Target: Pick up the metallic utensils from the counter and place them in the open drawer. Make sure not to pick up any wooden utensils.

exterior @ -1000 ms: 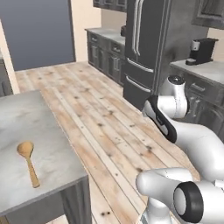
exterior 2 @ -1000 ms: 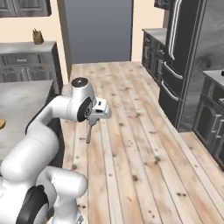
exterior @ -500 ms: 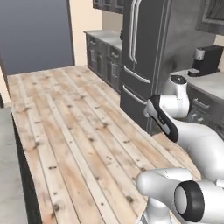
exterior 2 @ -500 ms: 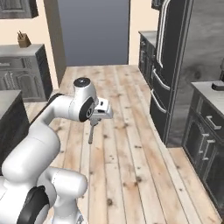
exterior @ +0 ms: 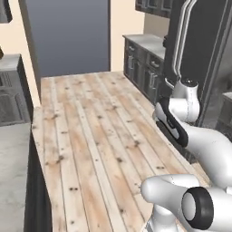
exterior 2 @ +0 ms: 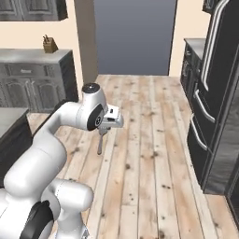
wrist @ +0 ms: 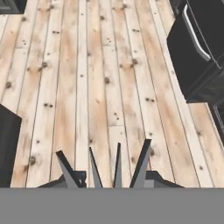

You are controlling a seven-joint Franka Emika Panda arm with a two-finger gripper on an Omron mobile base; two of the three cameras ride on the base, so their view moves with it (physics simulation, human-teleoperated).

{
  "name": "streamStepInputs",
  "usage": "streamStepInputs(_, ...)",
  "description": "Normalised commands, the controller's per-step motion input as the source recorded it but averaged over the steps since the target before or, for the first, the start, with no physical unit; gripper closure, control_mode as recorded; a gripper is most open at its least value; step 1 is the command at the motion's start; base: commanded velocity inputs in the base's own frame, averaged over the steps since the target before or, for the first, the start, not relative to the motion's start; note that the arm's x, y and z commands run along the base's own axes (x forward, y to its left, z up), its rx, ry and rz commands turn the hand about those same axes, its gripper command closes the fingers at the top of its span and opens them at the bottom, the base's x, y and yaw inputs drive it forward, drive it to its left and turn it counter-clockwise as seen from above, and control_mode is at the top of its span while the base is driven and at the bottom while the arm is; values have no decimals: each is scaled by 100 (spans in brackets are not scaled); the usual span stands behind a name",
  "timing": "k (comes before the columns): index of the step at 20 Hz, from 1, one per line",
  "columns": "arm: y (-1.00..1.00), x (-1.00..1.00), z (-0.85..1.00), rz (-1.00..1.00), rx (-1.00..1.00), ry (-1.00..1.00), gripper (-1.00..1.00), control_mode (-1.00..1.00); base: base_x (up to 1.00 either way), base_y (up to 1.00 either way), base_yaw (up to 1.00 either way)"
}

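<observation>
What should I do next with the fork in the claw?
Probably drive the base round to find the drawer, with the grip unchanged: the claw is shut on the fork, which hangs over bare wooden floor.

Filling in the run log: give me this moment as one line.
phase: carrying | jaws: shut on small silver-grey fork | fork: hangs over wooden plank floor | drawer: not reached

No readable txt, labels or nos. on anything here.
</observation>
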Motion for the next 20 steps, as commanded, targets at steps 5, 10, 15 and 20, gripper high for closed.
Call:
streamStepInputs(5,0,0,0,0,0,0,100,100,100,0,42)
streamStepInputs(10,0,0,0,0,0,0,100,100,100,0,37)
streamStepInputs(15,0,0,0,0,0,0,100,100,100,0,33)
streamStepInputs(20,0,0,0,0,0,0,100,100,100,0,34)
